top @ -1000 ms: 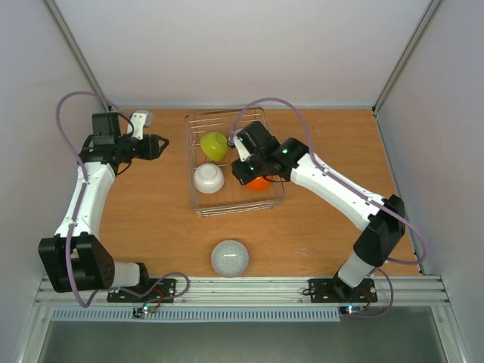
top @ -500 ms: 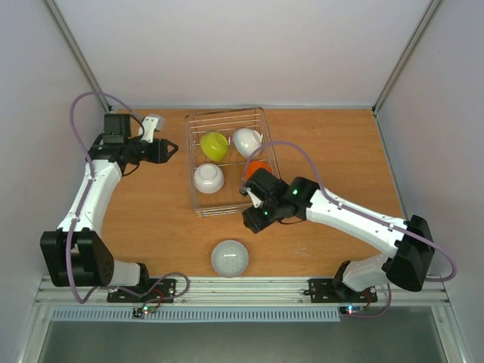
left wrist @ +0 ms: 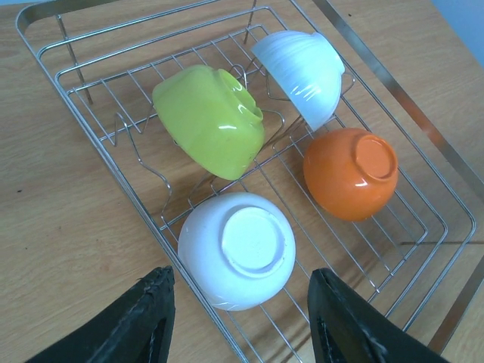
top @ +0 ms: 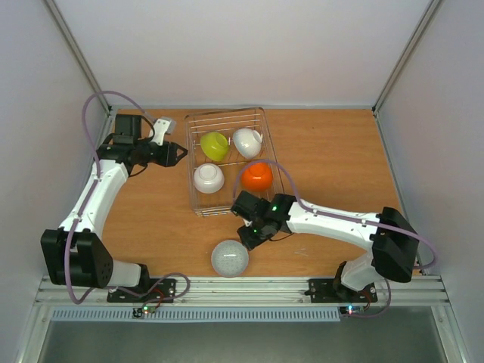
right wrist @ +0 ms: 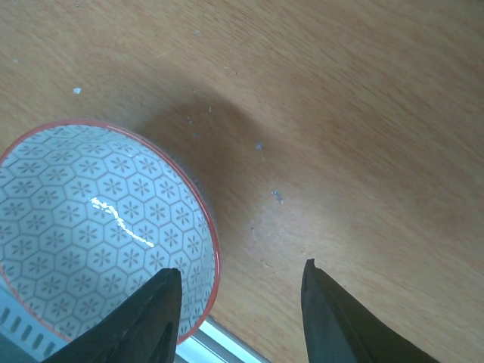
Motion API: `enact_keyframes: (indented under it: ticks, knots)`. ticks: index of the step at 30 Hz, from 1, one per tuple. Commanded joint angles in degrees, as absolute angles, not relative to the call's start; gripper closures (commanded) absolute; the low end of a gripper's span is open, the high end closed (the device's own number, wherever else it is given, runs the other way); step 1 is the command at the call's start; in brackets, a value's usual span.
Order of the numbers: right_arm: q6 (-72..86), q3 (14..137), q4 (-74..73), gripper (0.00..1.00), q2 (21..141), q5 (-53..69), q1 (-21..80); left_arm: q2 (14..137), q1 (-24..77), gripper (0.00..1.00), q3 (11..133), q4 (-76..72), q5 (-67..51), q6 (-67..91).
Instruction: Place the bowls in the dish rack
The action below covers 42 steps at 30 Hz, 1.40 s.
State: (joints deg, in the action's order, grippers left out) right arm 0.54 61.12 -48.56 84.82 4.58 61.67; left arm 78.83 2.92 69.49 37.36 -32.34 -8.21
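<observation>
The dish rack (top: 227, 114) stands at the back centre. It holds a yellow-green bowl (top: 215, 145), a tilted white bowl (top: 247, 141), an orange bowl (top: 257, 176) and an upturned white bowl (top: 208, 178). The left wrist view shows the rack (left wrist: 395, 77) with the yellow-green (left wrist: 212, 119), tilted white (left wrist: 302, 72), orange (left wrist: 352, 172) and upturned white (left wrist: 237, 249) bowls. A pale grey patterned bowl (top: 229, 258) sits upright on the table near the front edge. My right gripper (top: 246, 237) is open just above its right rim (right wrist: 91, 227); one finger (right wrist: 151, 318) overlaps the rim. My left gripper (top: 180, 155) is open and empty beside the rack's left side.
The wooden table (top: 333, 159) is walled on three sides. A metal rail (top: 249, 287) runs along the front edge, close in front of the grey bowl. My right arm's forearm (top: 333, 223) lies low across the table in front of the rack.
My right gripper has left the orange bowl in the rack and swung down to the front, over the grey bowl. My left gripper has moved right, toward the rack.
</observation>
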Motion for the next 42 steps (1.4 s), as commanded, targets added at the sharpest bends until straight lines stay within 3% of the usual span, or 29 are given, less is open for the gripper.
enact_keyframes:
  ticks: [1, 12, 31, 39, 42]
  knots:
    - [3.2, 59.9, -44.9, 0.58, 86.8, 5.4, 62.3, 78.8, 3.0, 0.5, 70.3, 37.1, -31.8, -9.3]
    - [4.1, 58.6, -42.1, 0.77, 90.8, 8.1, 63.1, 79.0, 3.1, 0.5, 70.2, 37.3, -33.2, -9.7]
    - [4.4, 58.7, -41.7, 0.85, 93.6, 9.1, 64.6, 78.9, 3.1, 0.5, 70.1, 37.3, -33.0, -9.8]
    - [4.2, 58.8, -42.5, 0.98, 93.6, 8.4, 64.7, 78.8, 3.1, 0.51, 70.3, 37.7, -33.5, -10.0]
    - [3.5, 59.4, -43.7, 0.99, 92.3, 7.2, 64.7, 78.7, 3.1, 0.5, 70.5, 38.4, -34.8, -10.6]
